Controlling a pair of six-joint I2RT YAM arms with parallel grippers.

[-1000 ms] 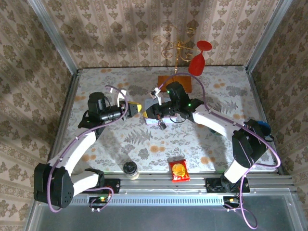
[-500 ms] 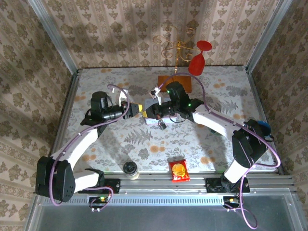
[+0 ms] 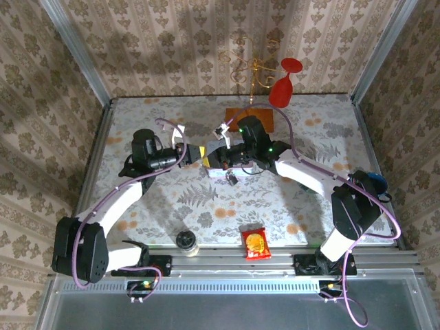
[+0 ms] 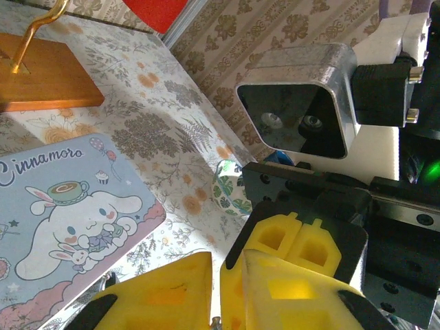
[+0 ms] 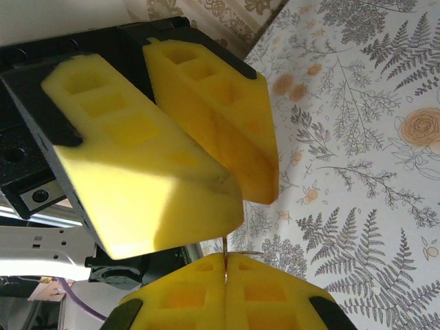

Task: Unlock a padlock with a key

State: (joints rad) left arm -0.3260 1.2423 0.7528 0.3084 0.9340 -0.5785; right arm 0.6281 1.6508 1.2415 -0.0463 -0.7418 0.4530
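My right gripper [image 5: 225, 265] is shut on a thin metal key [image 5: 225, 247], seen edge-on with a wire ring beside it. It hovers over the pale cartoon tin [image 3: 218, 173]. My left gripper [image 4: 216, 275] faces it tip to tip. The left jaws stand a narrow slit apart, with a metal tip [image 4: 217, 322] low in the slit. The left fingers [image 5: 151, 165] hang just over the key's end. In the top view the left gripper [image 3: 195, 152] meets the right gripper [image 3: 210, 162] mid-table. The tiny dark padlock [image 3: 234, 178] lies just in front of the tin.
A wooden base with a gold wire stand [image 3: 249, 117] and a red goblet [image 3: 283, 86] stand at the back. A snack packet [image 3: 256, 243] and a lidded jar [image 3: 186, 240] sit near the front edge. Metal rails frame the table.
My left gripper has moved right, up to the right gripper's tips, and its jaws have narrowed. The right arm has stayed put.
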